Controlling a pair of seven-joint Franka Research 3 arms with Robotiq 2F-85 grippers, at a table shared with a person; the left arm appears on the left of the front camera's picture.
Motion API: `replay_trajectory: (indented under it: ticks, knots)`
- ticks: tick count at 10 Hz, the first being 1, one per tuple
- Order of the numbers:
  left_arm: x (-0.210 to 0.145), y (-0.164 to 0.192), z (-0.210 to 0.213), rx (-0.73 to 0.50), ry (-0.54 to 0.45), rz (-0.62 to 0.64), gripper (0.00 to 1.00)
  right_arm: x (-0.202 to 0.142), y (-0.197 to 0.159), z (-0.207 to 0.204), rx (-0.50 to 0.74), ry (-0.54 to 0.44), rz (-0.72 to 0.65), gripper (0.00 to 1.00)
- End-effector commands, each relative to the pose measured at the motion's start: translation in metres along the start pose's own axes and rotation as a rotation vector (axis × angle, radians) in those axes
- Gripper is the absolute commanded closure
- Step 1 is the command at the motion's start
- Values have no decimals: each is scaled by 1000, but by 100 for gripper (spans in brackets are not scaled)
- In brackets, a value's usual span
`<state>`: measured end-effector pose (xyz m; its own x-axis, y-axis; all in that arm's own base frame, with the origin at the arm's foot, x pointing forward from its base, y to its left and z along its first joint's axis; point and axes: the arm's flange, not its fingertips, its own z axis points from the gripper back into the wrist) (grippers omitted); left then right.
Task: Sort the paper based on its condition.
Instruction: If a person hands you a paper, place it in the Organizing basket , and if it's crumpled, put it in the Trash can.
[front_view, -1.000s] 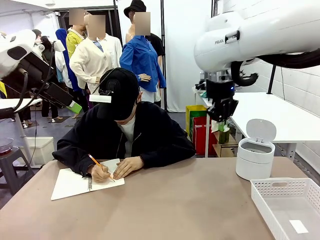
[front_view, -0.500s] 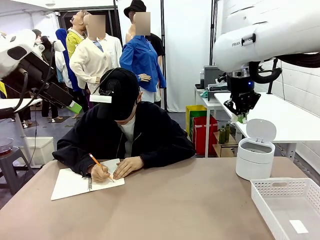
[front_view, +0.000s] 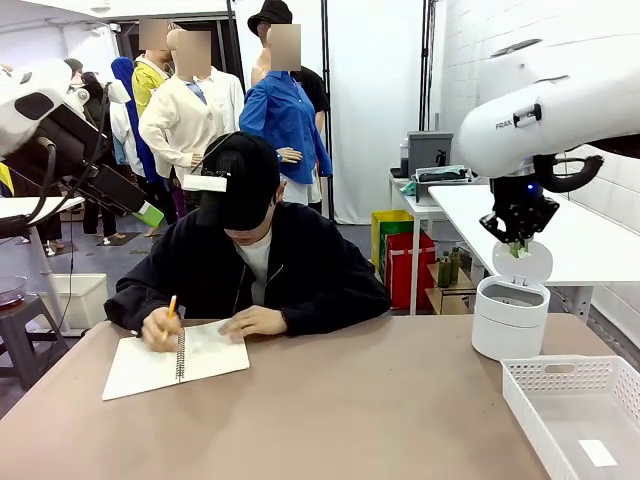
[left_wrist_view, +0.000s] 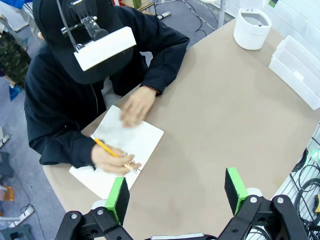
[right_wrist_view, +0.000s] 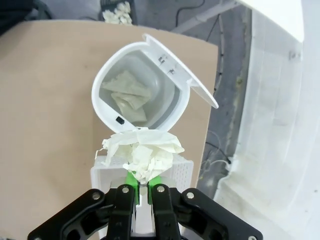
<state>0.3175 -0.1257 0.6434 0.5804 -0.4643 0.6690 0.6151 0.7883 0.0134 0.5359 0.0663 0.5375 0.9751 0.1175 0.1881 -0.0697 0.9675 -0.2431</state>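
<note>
A crumpled pale paper wad (right_wrist_view: 142, 150) hangs above the open white bin (front_view: 510, 330) holding scraps (right_wrist_view: 131, 95).

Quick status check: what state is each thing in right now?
bin: lid open, crumpled paper inside.
paper wad: crumpled, gripped above the bin.
right hand: shut on paper wad.
left hand: open, empty, above the table.
basket: holds one flat slip.
notebook: open, person writing in it.
</note>
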Motion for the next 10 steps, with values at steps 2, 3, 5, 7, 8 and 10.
replay_trajectory:
  ticks: [2, 3, 5, 7, 8, 10]
  knots:
    - [0, 0, 0, 0, -2, 1, 0, 2, 8, 7, -21, 5, 29, 100]
    - [0, 0, 0, 0, -2, 1, 0, 2, 8, 7, -21, 5, 29, 100]
    - [0, 0, 0, 0, -2, 1, 0, 1, 6, 4, -2, -1, 13, 100]
    - [0, 0, 0, 0, -2, 1, 0, 4, 4, -16, 1, 17, -24, 100]
    - [0, 0, 0, 0, -2, 1, 0, 3, -1, -21, 0, 19, -31, 100]
    - [0, 0, 0, 0, -2, 1, 0, 8, -9, -35, -14, -2, -51, 100]
